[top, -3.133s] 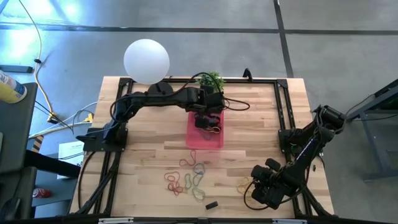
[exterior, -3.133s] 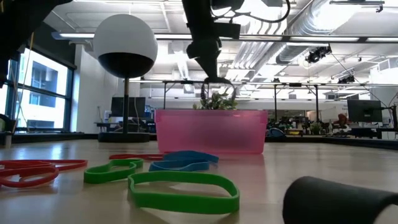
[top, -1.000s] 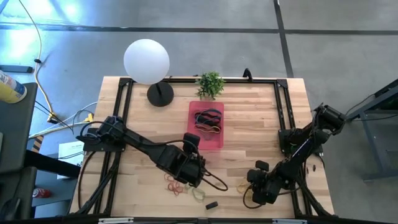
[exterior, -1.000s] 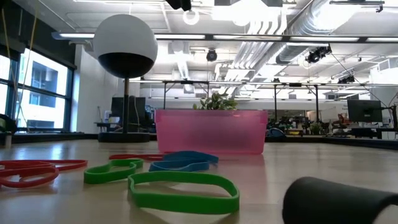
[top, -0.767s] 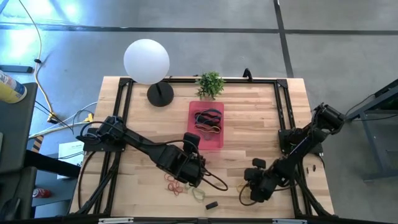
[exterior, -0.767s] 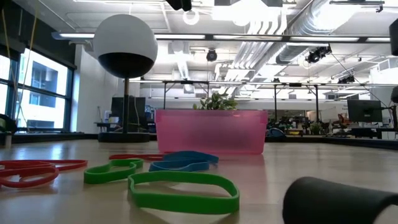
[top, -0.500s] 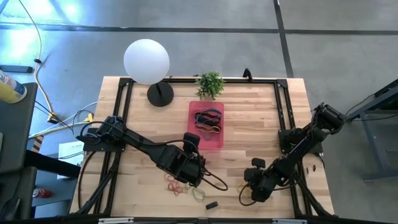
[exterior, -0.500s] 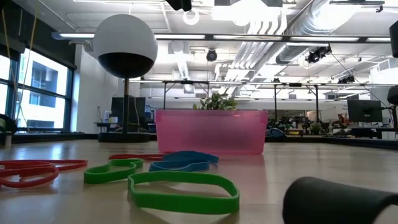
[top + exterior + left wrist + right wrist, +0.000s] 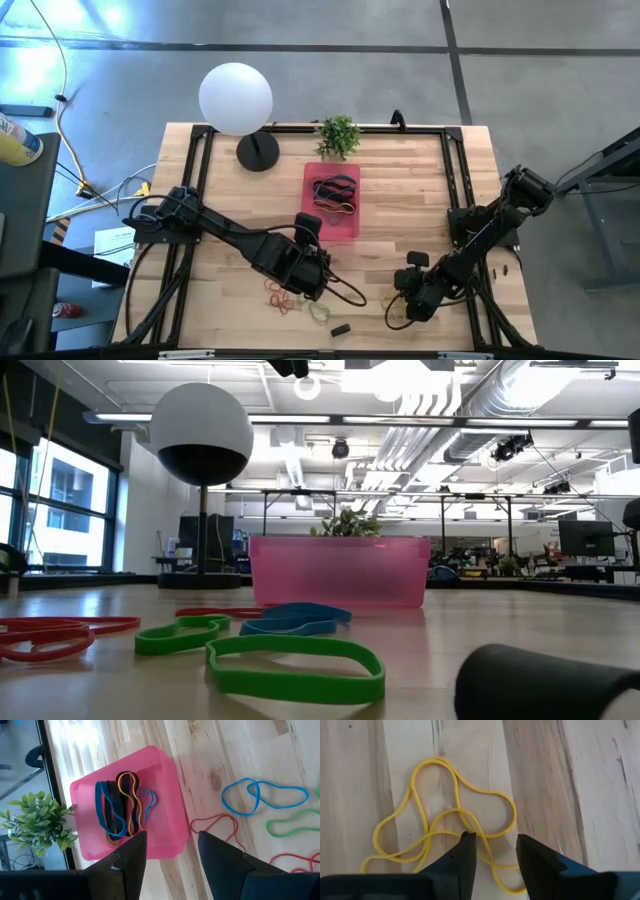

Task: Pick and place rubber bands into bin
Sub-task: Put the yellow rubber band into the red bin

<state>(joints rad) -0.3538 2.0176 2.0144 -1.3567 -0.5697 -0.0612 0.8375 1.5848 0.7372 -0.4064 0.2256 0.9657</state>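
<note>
Beside the bin (image 9: 331, 222), a potted plant (image 9: 338, 133) and globe lamp (image 9: 236, 98) stand.

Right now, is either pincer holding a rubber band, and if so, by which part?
No. The right pincer is open over the yellow rubber bands, gripping none. The left pincer is open and empty near the bin.

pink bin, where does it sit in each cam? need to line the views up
High view: the bin lies mid-table, just in front of the potted plant.
Low view: the bin stands centre frame beyond the loose bands, plant leaves showing over its far rim.
Left wrist view: the bin shows beyond the fingers, rubber bands inside, plant beside it.
Right wrist view: not in it.
Shared landmark: the potted plant.
</note>
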